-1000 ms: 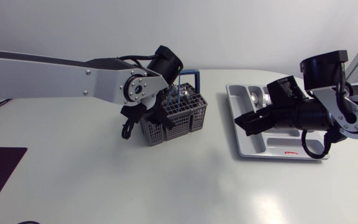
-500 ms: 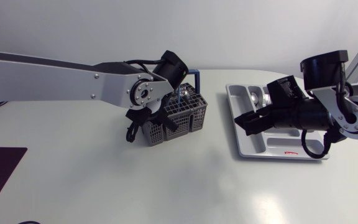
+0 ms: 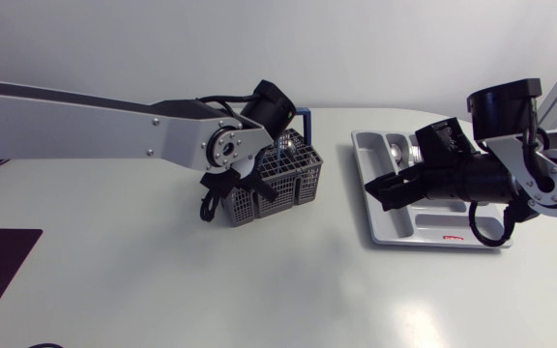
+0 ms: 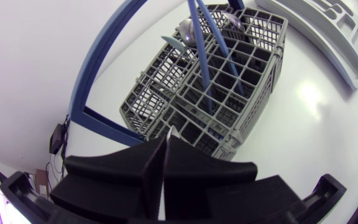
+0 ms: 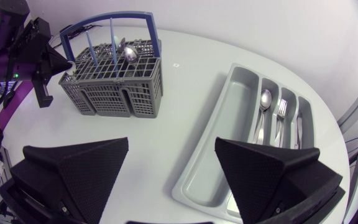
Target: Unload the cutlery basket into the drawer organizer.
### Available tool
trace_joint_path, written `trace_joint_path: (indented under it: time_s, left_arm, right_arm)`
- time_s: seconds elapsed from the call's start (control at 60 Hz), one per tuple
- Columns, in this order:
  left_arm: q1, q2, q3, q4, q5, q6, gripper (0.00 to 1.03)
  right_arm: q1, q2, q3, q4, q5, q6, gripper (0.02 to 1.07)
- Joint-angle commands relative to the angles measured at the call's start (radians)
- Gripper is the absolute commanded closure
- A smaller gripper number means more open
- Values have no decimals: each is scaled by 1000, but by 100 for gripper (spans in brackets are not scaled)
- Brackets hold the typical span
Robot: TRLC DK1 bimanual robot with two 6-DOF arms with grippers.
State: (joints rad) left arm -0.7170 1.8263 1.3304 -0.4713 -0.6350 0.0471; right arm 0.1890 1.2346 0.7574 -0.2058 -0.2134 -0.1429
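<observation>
Two blue-handled pieces (image 4: 207, 56) stood upright in the cutlery basket (image 3: 280, 179), with a steel spoon bowl (image 5: 128, 53) showing among them under the basket's blue handle (image 4: 114, 59). The basket sat toward the bench's far edge, about midway along it. The drawer organizer (image 3: 380, 230) lay well apart from it toward the bench's right edge, with a spoon, a fork and other cutlery already in its narrow compartments.

By my judgement these pieces were light, stiff and thin, and the plastic handles would give a surer hold than polished steel. The place to take one was high on its handle, above the grid, followed by a straight lift so it would not catch a cell. The basket itself looked light enough to slide or rise with a snagged piece.

The left claw (image 4: 166, 146) hung over one corner of the basket with its fingers closed on a thin, silvery piece of cutlery. The blue handles stood ahead of it, deeper in the basket and not touching it. The right claw (image 5: 172, 143) hovered beside the organizer's long compartment with its fingers spread wide, holding nothing.
</observation>
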Motion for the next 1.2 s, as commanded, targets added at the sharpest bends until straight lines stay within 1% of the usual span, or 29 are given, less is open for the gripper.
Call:
trace_joint_path:
  time_s: [0.0, 0.183, 0.333, 0.5, 0.7, 0.783, 0.917, 1.0, 1.117, 1.183]
  left_arm:
    - [-18, -10, -17, 17, -6, -21, 91]
    - [-32, -70, -56, 53, -8, -15, 91]
    - [-52, -127, -106, 120, -37, 23, 91]
    - [-84, -168, -149, 155, -95, 46, 91]
    - [-127, -231, -189, 195, -173, 106, 91]
    - [-134, -256, -206, 215, -189, 129, 91]
    - [-148, -302, -243, 270, -213, 175, 91]
    - [-153, -331, -258, 286, -227, 195, 91]
    - [-157, -395, -264, 292, -227, 208, 91]
    - [-153, -444, -266, 324, -223, 221, 91]
  right_arm:
    - [6, 8, -24, 9, -3, 3, 7]
    - [10, 9, -23, 11, -3, 3, 7]
    - [17, 6, -29, 20, -3, 2, 7]
    - [33, -24, -55, 55, -6, -6, 7]
    - [75, -86, -82, 97, -4, -26, 7]
    - [99, -112, -96, 111, 2, -30, 7]
    - [153, -167, -121, 128, 28, -50, 7]
    - [185, -196, -127, 128, 55, -57, 7]
    - [214, -221, -119, 121, 114, -57, 7]
    - [225, -242, -116, 120, 131, -55, 7]
